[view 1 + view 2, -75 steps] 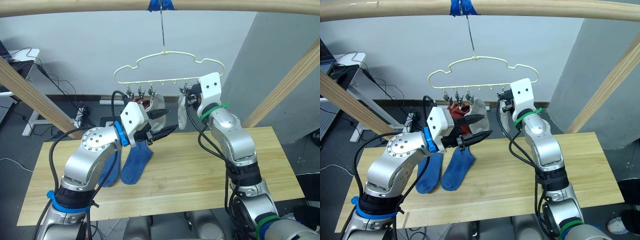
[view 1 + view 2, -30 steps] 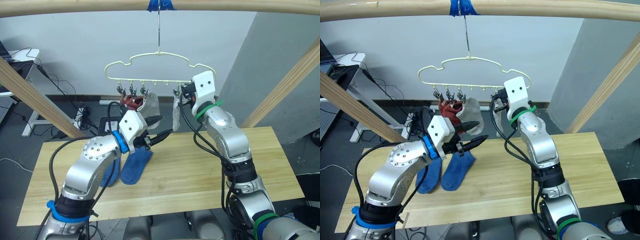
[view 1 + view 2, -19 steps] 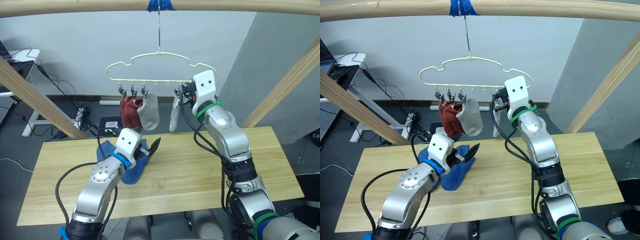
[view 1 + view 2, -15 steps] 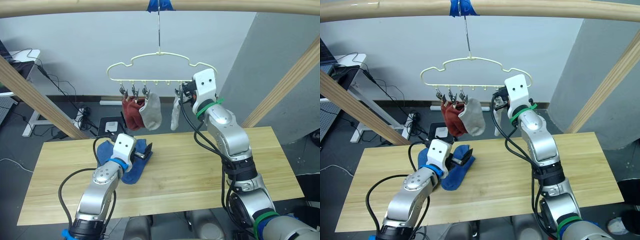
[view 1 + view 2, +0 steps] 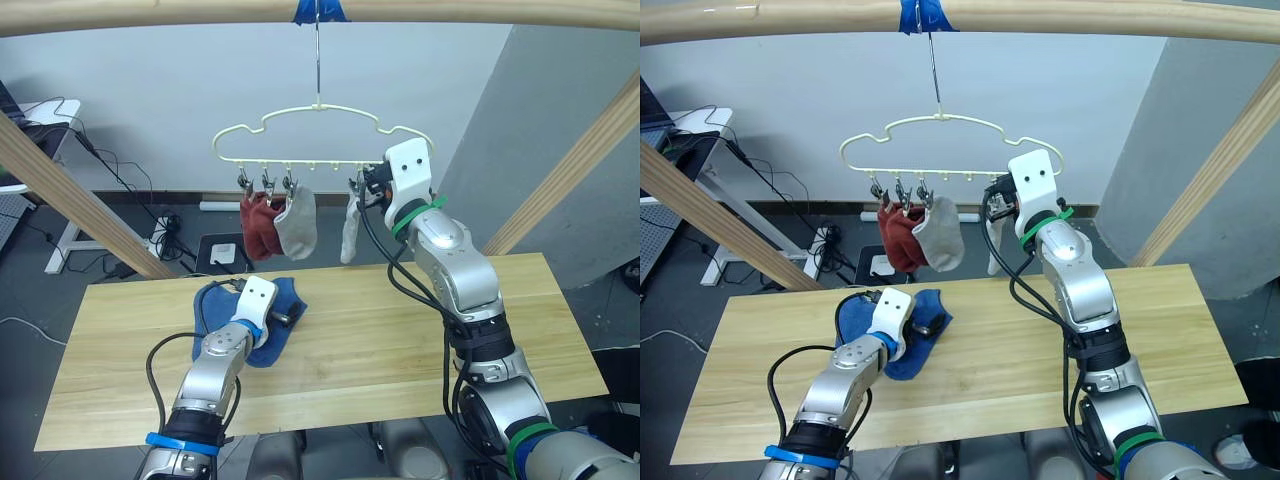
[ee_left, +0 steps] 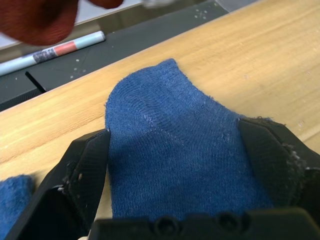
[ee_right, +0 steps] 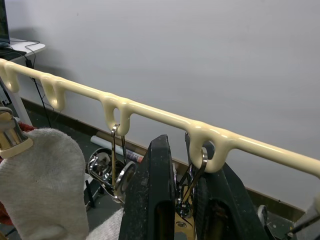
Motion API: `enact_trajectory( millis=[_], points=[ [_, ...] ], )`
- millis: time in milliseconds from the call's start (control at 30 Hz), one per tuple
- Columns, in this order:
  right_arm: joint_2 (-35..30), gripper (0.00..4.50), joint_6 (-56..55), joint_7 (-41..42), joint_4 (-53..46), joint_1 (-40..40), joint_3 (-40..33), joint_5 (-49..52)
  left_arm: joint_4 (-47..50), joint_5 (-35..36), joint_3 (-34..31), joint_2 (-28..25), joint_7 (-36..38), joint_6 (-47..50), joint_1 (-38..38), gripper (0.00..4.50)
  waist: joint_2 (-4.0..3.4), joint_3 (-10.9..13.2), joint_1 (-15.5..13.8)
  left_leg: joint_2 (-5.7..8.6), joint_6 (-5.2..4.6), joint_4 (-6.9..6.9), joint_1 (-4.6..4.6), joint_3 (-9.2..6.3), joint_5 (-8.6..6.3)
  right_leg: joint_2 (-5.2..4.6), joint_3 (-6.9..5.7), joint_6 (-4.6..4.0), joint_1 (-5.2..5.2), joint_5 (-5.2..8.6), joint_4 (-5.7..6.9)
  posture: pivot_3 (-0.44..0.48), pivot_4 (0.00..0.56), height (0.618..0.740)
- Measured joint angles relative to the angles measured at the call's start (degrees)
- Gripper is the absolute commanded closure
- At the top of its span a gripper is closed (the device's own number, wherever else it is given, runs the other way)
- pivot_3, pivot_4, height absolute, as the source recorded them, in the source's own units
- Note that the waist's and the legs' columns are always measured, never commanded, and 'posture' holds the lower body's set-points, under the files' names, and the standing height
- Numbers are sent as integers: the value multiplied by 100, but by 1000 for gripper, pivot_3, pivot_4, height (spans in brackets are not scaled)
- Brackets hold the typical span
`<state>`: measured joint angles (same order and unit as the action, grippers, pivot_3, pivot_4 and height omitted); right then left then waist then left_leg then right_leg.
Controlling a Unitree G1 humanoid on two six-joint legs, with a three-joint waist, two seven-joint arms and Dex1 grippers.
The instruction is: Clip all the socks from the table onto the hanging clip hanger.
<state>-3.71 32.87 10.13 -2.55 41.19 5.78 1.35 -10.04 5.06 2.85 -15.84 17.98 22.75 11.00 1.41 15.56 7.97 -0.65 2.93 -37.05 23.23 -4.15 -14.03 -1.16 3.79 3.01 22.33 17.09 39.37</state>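
Left eye view: a thin pale yellow-green wire clip hanger (image 5: 318, 135) with a wavy outline hangs by its metal hook from a thick round wooden beam (image 5: 200, 12) marked with blue tape. Two rust-red knit socks (image 5: 259, 225) and a light grey knit sock (image 5: 297, 225) hang from clips at its left end; a second light grey sock (image 5: 349, 231) hangs near its right end. The right gripper (image 5: 362, 187) is raised to the hanger's bar at that right end. Below, the long pale-yellow plank table (image 5: 420, 330) carries two blue knit socks (image 5: 240, 310) bunched together near its far edge, left of the middle. The left gripper (image 5: 284, 319) is down on the nearer blue sock.

Right eye view: the same layout, with the blue socks lying under the clipped red and grey ones.

Left wrist view: the left gripper's black fingers (image 6: 85, 172) are spread wide, one at each side of the blue sock, which lies flat on the wood between them; whether they touch it cannot be told.

Right wrist view: the right gripper's black fingers (image 7: 155, 200) are nearly together, pinching a small silver clip (image 7: 187, 192) that hangs from a loop of the hanger bar; a neighbouring clip (image 7: 120, 172) just beside it holds the second light grey sock.
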Motion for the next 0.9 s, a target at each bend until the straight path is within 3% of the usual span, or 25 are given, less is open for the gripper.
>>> enact_trajectory(
  millis=[133,433,600,767,900],
  points=[
    [8,4404,10,2,0,0,0,4,-5,-6,0,16,10,121,50,812,0,0,0,0,0,0,-9,3,0,0,4,0,-3,0,6,-160,262,740],
    [29,4404,16,-1,0,0,0,7,-1,41,-100,8,174,250,69,3240,0,0,0,0,0,2,-17,9,0,1,12,0,-6,0,8,-160,263,740],
    [34,4404,21,-7,-1,0,-4,7,162,323,99,142,829,306,-12,4404,0,0,0,0,0,4,-13,11,0,1,13,0,-5,0,2,-173,259,740],
    [54,4404,67,-18,-11,2,-6,16,1062,1007,618,613,1621,649,105,4500,0,0,-5,-1,0,4,6,4,0,0,3,1,-1,0,-16,-173,259,740],
    [45,4404,133,-25,-101,5,-19,17,1666,1321,721,974,1682,882,426,4500,0,0,25,-3,0,8,4,6,0,3,7,1,-2,0,-23,-173,259,740]
  ],
)
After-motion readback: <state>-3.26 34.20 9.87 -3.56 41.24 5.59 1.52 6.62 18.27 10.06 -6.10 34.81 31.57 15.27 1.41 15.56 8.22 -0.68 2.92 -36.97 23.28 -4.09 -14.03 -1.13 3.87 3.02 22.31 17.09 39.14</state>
